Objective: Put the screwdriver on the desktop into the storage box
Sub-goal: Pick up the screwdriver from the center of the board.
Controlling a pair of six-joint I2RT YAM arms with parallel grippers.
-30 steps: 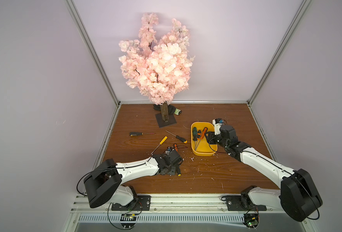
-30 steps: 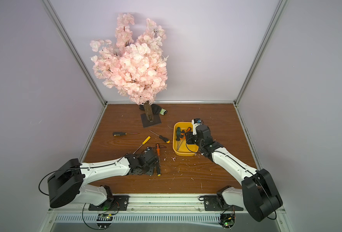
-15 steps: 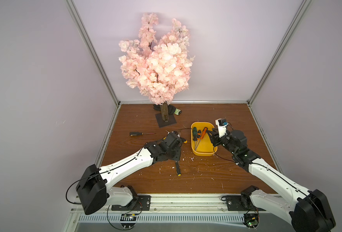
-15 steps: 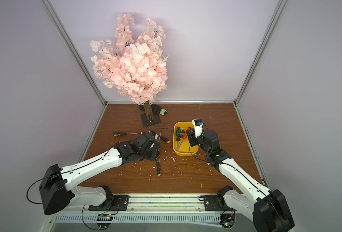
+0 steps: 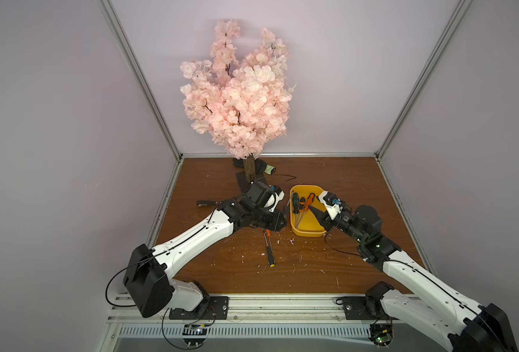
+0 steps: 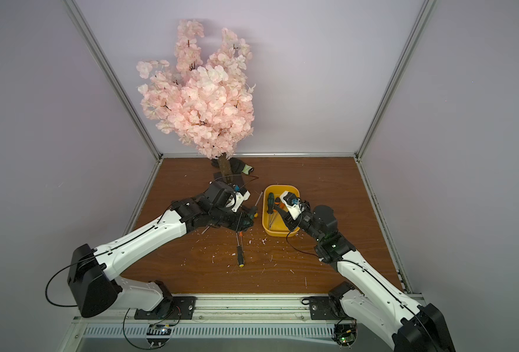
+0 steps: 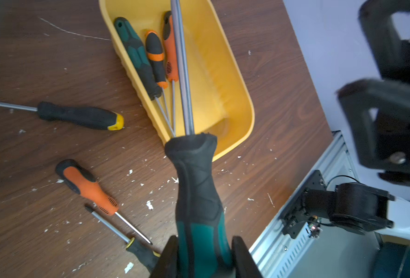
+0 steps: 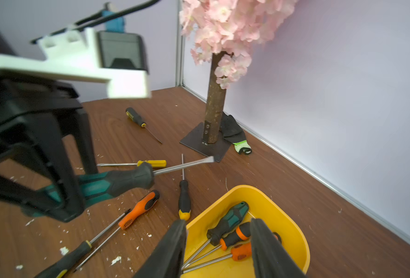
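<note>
**Yellow tub waits as a teal-handled driver is carried in**

The left gripper (image 7: 202, 243) is clamped on the butt of the teal-and-black screwdriver (image 7: 196, 192), lifted off the desktop (image 5: 328, 268). In both top views it sits just left of the storage box (image 5: 308, 240), near the frame's centre. The shaft runs roughly along the box's long side, probably so it drops in lengthwise beside the three screwdrivers already inside. The right gripper (image 8: 218, 221) hangs over the box, jaws spread and empty.
</note>
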